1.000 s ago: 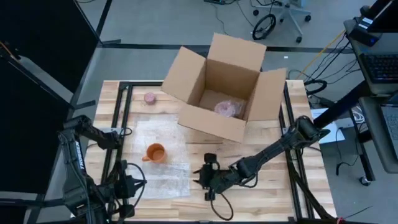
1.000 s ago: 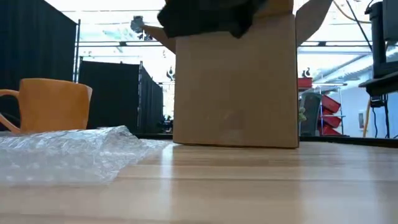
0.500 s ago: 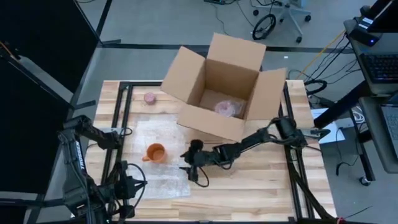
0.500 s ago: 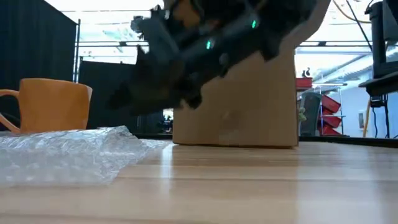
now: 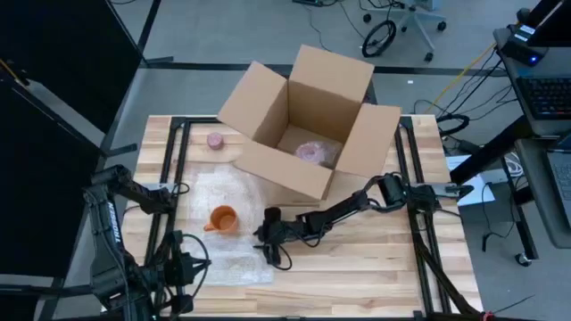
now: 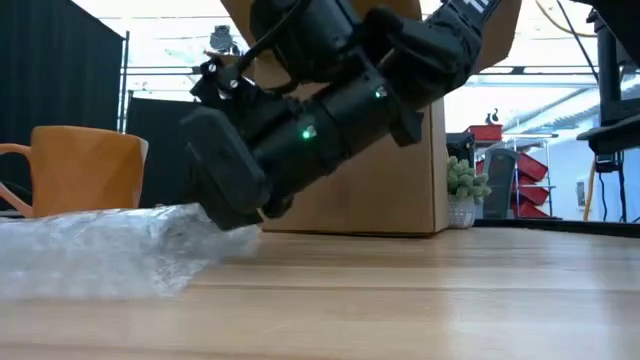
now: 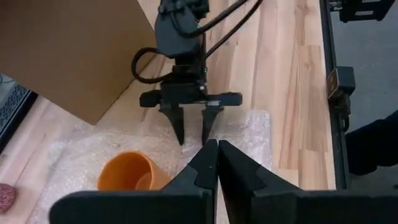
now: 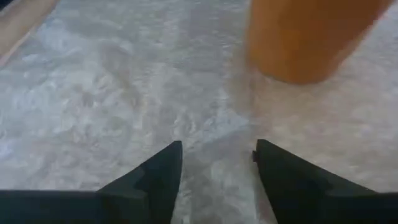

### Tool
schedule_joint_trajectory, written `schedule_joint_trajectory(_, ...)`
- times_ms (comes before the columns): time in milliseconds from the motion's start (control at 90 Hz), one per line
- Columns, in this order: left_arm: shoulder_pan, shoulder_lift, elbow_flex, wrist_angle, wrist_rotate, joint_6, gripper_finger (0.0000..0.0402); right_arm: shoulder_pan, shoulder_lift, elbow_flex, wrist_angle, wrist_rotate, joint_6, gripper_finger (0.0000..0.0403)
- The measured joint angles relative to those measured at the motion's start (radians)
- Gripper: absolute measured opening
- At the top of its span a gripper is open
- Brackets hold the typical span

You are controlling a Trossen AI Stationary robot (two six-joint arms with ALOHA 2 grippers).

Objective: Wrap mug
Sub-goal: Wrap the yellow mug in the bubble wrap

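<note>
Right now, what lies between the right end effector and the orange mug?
Only bubble wrap. In the right wrist view, the open right end effector faces the orange mug across a bare stretch of the sheet.

A grey floor [image 5: 223, 36] is seen around the wooden surface [image 5: 384, 267]. Black curtain panels [image 5: 53, 98] are hung along one side. An office chair [image 5: 406, 22] and a desk with a keyboard [image 5: 544, 94] are placed beyond.

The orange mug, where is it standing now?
In the high view the orange mug stands on the bubble wrap on the table's left half, with the open right gripper at the wrap's edge just beside it.
</note>
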Motion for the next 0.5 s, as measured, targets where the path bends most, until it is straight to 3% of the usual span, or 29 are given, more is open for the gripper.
schedule_joint_trajectory(500, 0.000, 0.000, 0.000, -0.001, 0.000, 0.000, 0.0000, 0.014, -0.097, 0.000, -0.004, 0.007, -0.069, 0.0038)
